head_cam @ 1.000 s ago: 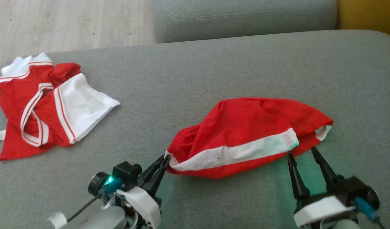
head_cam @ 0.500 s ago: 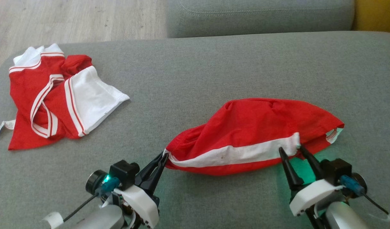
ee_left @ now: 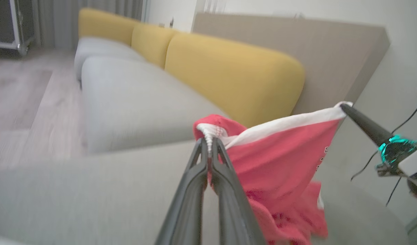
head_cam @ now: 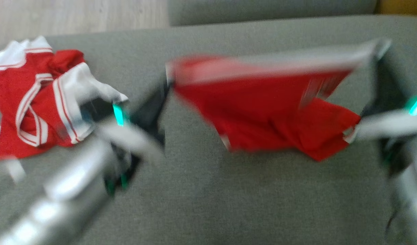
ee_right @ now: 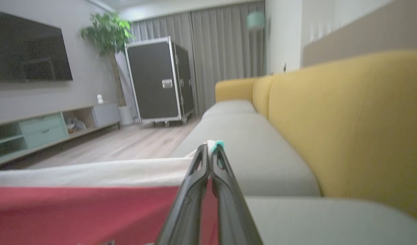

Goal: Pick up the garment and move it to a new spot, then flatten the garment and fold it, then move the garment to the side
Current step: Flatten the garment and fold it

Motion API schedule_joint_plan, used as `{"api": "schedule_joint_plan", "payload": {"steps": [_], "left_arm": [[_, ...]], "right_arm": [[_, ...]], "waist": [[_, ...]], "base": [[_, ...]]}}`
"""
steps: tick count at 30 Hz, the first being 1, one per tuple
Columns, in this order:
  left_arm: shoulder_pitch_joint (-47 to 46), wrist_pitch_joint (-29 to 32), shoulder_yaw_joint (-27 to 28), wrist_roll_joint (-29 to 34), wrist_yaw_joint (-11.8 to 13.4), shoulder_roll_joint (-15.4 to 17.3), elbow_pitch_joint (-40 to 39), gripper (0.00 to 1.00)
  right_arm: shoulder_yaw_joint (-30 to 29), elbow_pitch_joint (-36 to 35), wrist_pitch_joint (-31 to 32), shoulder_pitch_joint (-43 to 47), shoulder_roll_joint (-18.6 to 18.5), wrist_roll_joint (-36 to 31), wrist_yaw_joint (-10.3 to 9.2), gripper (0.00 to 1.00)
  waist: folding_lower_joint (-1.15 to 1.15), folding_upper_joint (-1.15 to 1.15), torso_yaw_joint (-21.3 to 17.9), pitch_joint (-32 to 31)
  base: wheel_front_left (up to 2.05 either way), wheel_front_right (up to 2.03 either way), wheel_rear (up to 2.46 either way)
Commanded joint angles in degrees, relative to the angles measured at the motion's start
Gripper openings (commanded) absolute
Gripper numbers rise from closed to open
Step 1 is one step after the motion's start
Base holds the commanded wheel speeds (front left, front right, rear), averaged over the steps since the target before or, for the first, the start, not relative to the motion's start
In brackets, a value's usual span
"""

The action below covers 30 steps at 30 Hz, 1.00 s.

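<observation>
1. The left gripper (ee_left: 208, 141) is clamped shut on one end of the red garment (ee_left: 273, 160). Its two dark fingers are pressed together on the bunched white edge.
2. The right gripper (ee_right: 211, 146) is also closed, pinching the other end of the garment's white band. In the left wrist view its tip meets the cloth's upper right corner.
3. The garment is stretched between the two grippers over the middle and right of the grey sofa seat (head_cam: 228, 204). The white band runs along the top and the red cloth hangs below it. The head view is blurred, so I cannot tell whether the lowest folds touch the seat.
4. A red-and-white top (head_cam: 31, 102) lies crumpled at the far left of the seat, well apart from the held garment.
5. Yellow back cushions (ee_left: 228, 75) line the sofa's far side. A black flight case (ee_right: 157, 78) stands on the wood floor just beside a potted plant (ee_right: 106, 34).
</observation>
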Motion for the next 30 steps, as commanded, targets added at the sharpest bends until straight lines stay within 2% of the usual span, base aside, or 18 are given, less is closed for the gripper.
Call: {"api": "schedule_joint_plan", "payload": {"steps": [1,5,10,13,15,18,21,27,28,29,30], "left_arm": [[-7.4,0.2,4.4,-1.1,-0.9,0.9,-1.9,0.0],[-22.8,2.8,6.4,-1.5,-3.7,-1.8,0.6,0.0],[-39.9,-1.1,8.3,1.1,-4.5,-6.7,9.2,0.0],[-44.9,-3.5,8.2,2.1,-4.6,-9.2,12.4,0.0],[-45.3,-4.1,7.2,2.3,-4.6,-9.7,12.9,0.0],[-41.7,-4.3,5.8,2.4,-4.6,-8.8,12.3,0.0],[-34.3,-4.4,5.6,5.1,-4.6,-6.6,10.3,0.0],[-12.8,-4.4,6.4,12.6,-4.6,-5.4,4.4,0.0],[-12.8,-4.4,6.4,12.6,-4.6,-5.4,4.4,0.0],[-4.9,-4.4,7.4,15.4,-4.6,-5.5,3.2,0.0],[-1.0,-4.4,7.5,16.8,-4.6,-5.6,2.7,0.0]], "right_arm": [[-0.2,-2.3,-0.4,-6.1,-2.6,0.9,-0.04,0.0],[-1.1,-0.5,-0.4,-20.3,-8.7,1.5,-0.04,0.0],[-2.0,2.8,-0.4,-36.5,-13.2,2.8,-0.04,0.0],[-3.4,2.6,-0.4,-41.7,-14.8,2.1,-0.04,0.0],[-3.7,2.1,-0.4,-42.3,-15.4,2.0,-0.04,0.0],[-3.5,1.3,-0.4,-38.9,-15.4,2.9,-0.04,0.0],[-2.9,0.0,-0.4,-31.7,-14.4,3.8,-0.04,0.0],[-3.9,-3.2,-0.4,-11.2,-11.2,5.8,-0.04,0.0],[-3.9,-3.2,-0.4,-11.2,-11.2,5.8,-0.04,0.0],[-4.6,-4.4,-0.4,-3.8,-9.7,6.4,-0.04,0.0],[-4.7,-5.0,-0.3,-0.3,-9.3,6.5,-0.04,0.0]], "waist": [[0.0,0.0,-1.1,2.5],[0.0,0.0,-2.1,6.7],[0.0,0.0,-3.7,11.4],[0.0,0.0,-4.1,12.7],[0.0,0.0,-4.2,12.9],[0.0,0.0,-4.5,12.9],[0.0,0.0,-5.1,12.7],[0.0,0.0,-5.3,10.4],[0.0,0.0,-5.3,10.4],[0.0,0.0,-5.5,8.9],[0.0,0.0,-5.6,8.2]], "base": [[0.0,0.0,0.0],[0.0,0.0,0.0],[0.0,0.0,0.0],[0.0,0.0,0.0],[0.0,0.0,0.0],[0.0,0.0,0.0],[0.0,0.0,0.0],[0.0,0.0,0.0],[0.0,0.0,0.0],[0.0,0.0,0.0],[0.0,0.0,0.0]]}}
